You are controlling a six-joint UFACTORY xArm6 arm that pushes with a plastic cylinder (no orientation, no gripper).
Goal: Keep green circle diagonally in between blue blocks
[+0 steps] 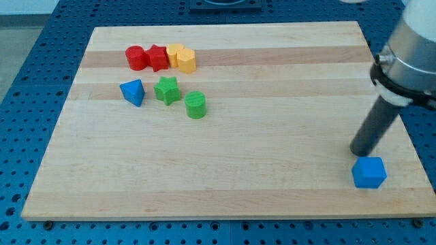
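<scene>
The green circle point(196, 105) stands in the upper left part of the wooden board point(225, 163). A blue triangle point(133, 92) lies to its left, a little higher. A blue cube point(369, 172) sits near the board's lower right corner. My tip point(358, 152) rests on the board just above and slightly left of the blue cube, very close to it. The dark rod rises from there to the upper right.
A green star point(167, 89) lies between the blue triangle and the green circle. Along the top left sits a row of a red cylinder point(136, 58), a red star point(158, 57) and two yellow blocks point(182, 58).
</scene>
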